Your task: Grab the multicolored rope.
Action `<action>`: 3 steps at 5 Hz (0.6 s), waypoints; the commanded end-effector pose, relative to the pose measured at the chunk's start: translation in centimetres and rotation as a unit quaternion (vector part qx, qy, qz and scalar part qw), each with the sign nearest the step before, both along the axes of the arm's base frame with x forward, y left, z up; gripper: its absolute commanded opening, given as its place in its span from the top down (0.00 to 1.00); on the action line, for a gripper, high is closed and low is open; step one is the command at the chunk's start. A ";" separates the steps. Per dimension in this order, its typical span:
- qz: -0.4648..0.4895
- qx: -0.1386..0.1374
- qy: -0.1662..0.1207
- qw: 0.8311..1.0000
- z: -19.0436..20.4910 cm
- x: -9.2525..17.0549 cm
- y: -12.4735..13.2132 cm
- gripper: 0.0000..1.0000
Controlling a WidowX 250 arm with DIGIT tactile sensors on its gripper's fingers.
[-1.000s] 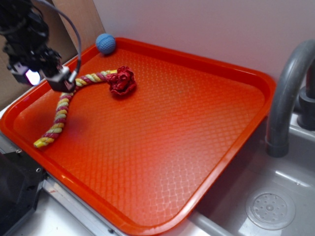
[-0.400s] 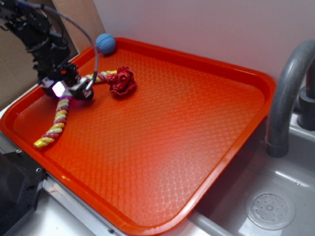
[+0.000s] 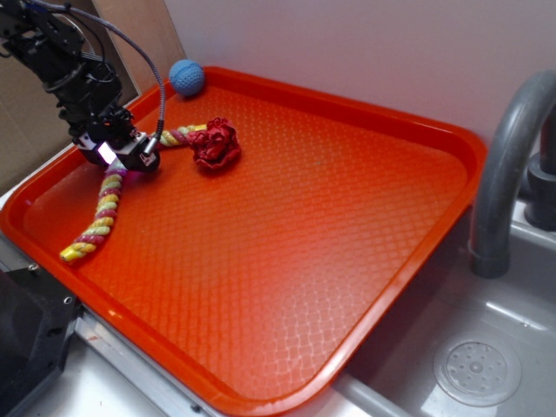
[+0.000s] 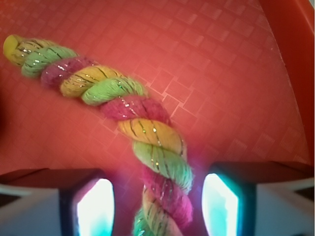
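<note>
Arm: reaches in from the upper left, angled down, gripper (image 3: 122,156) low over the orange tray (image 3: 365,217). Jaws: parted, straddling the multicolored rope (image 4: 147,137), one finger (image 4: 231,201) each side, not yet closed on it. Rope: lies curved on the tray's left part, a separate crumpled red object near the blue ball (image 3: 186,76).

The rope (image 3: 113,187) lies on the tray (image 3: 347,243), at its far left. The end effector (image 3: 122,156) is over the rope's bend. The ball (image 3: 186,76) sits in the far corner. The faucet (image 3: 508,165) stands right of the tray.
</note>
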State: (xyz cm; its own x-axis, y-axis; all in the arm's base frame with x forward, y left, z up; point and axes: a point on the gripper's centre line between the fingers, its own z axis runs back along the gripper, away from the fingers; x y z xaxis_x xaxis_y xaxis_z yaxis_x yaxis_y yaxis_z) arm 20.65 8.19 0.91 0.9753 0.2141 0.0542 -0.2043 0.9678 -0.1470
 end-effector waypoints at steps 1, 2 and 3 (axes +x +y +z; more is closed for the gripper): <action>-0.018 0.078 0.045 0.996 -0.1 -1.4 -3.0 1.00; -0.006 0.154 0.052 0.987 2.8 -0.6 -4.5 1.00; 0.009 0.187 0.024 0.982 7.7 -0.3 -5.1 1.00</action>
